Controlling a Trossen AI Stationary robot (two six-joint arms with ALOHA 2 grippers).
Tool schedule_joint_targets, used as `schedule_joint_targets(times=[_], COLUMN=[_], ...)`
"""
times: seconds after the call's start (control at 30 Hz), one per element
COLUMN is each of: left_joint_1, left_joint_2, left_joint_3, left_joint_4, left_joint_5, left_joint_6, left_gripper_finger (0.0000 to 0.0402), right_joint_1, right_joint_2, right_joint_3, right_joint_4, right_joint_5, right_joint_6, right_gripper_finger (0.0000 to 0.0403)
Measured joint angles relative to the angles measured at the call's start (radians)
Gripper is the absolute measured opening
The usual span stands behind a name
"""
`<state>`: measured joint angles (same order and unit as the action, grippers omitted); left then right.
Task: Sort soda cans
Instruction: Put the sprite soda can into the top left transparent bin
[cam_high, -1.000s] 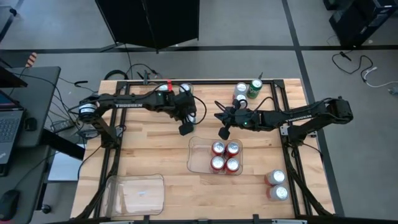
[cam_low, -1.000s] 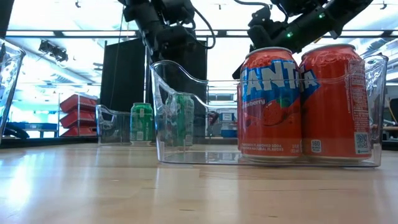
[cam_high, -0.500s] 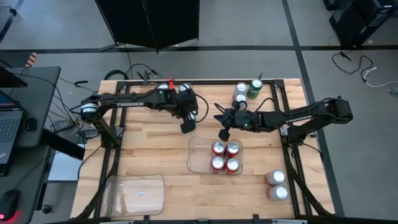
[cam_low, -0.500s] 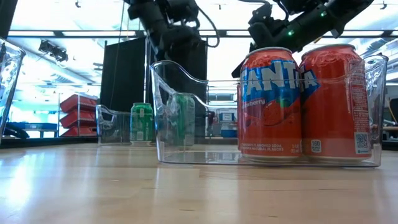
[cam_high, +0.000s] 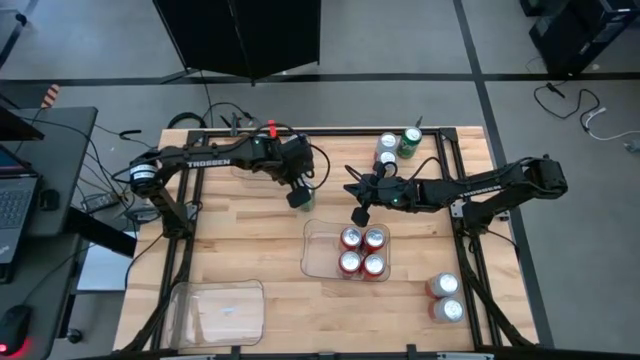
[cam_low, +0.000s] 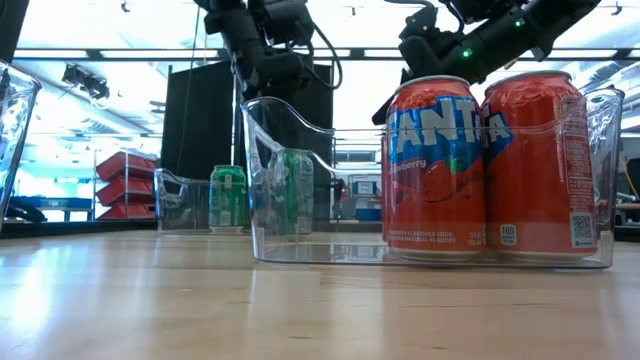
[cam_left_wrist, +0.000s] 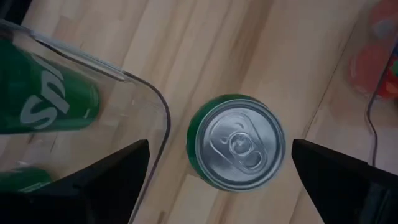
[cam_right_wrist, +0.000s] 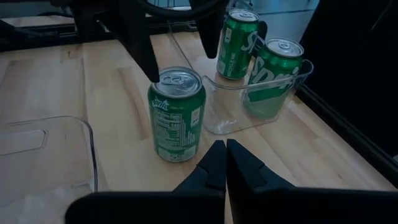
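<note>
A: Around the red-can tray (cam_high: 312, 255)?

B: Held four red cans (cam_high: 362, 250), packed two by two at its right end. Beyond its far left corner, a green-can tray (cam_right_wrist: 227, 121) with at least two green cans (cam_right_wrist: 235, 42) upright inside. Past its far right corner, near the table's far edge, two silver-white cans (cam_high: 388, 146) beside a lone green can (cam_high: 411, 140). Well off its near left corner, an empty tray (cam_high: 218, 310). Off its near right corner, two more cans (cam_high: 445, 297), colour hard to tell.

A: And the loose green can (cam_left_wrist: 236, 142)?

B: Stood on bare wood between the red-can tray and the green-can tray, just outside the latter's curved wall. Upright, long axis vertical, silver top and pull tab facing up.

A: In the way?

B: Only that curved wall, close beside one finger (cam_left_wrist: 106, 180).

A: The left gripper (cam_left_wrist: 221, 146)?

B: Hung straight above the loose green can, beyond the red-can tray's far left corner. Spread wide, a finger on either side, touching nothing.

A: The right gripper (cam_right_wrist: 225, 155)?

B: Hovered over the red-can tray's far edge, pointed at the loose green can. Pressed together, empty.
</note>
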<state>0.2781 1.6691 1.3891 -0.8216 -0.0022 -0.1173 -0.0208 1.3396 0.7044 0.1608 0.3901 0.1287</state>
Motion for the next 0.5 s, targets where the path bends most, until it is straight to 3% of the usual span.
schedule_joint_targets(times=[0.23,0.5], left_joint_1=[0.005,0.011], left_joint_2=[0.000,0.041], left_joint_3=[0.000,0.000], left_joint_4=[0.018,0.015], left_joint_5=[0.068,0.070], left_joint_6=[-0.009,-0.019], left_gripper_finger=[0.0397,0.0397], right_joint_1=[0.000,0.000], right_joint_2=[0.000,0.000], right_joint_3=[0.000,0.000], right_joint_4=[0.002,0.003], right_joint_5=[0.000,0.000], right_joint_6=[0.000,0.000], right_gripper_finger=[0.0000,0.0000])
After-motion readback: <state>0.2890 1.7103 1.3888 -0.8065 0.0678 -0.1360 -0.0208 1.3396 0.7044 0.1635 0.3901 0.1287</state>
